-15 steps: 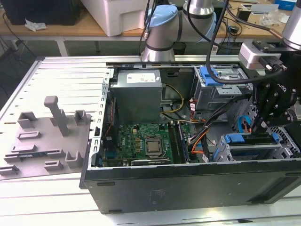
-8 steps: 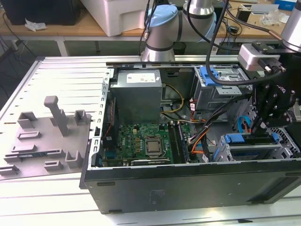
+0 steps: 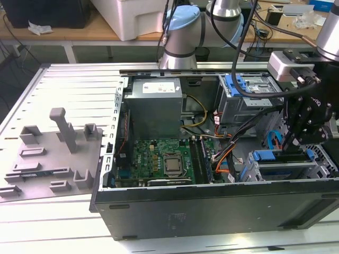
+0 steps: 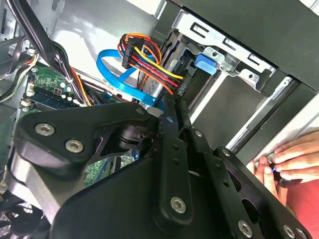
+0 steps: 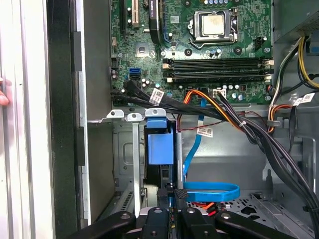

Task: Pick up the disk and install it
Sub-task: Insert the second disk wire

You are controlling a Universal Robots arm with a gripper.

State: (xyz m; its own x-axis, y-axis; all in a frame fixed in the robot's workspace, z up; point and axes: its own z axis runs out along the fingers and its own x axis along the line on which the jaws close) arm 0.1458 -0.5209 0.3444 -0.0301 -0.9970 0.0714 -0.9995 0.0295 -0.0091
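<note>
Steel tower case (image 3: pixel 212 206), side panel off, lay flat on a slatted counter (image 3: pixel 69 90).

- Disk (image 3: pixel 275 157): stood on edge in the drive cage (image 3: pixel 254 172) at the case's corner on the exterior view's right, blue carrier frame uppermost. In the first wrist view the disk (image 5: pixel 160 144) sat between the cage's (image 5: pixel 124 149) metal walls, its blue tab level with the cage lip.
- Gripper (image 3: pixel 291 144): hung directly over the cage, tips at the disk's frame. Whether the jaws were clamped on the disk or merely set against it could not be told.
- Obstructions: a blue ribbon cable (image 5: pixel 207 191) looped just beside the gripper (image 5: pixel 172 191); a black cable bundle (image 5: pixel 259 139) crossed the case near the cage.
- Surroundings: grey power supply (image 3: pixel 155 106), green motherboard (image 3: pixel 159 159), a second cage holding a blue bracket (image 3: pixel 241 84), and a grey moulded fixture (image 3: pixel 53 153) on the counter, right beside the case.

View differences: the second wrist view alone gave the red, yellow and orange wire plug (image 4: pixel 144 57) near the gripper (image 4: pixel 172 112), and both wrist views gave a person's hand (image 4: pixel 291 159) resting outside the case wall. The first wrist view gave the motherboard (image 5: pixel 199 50) beyond the cage.
</note>
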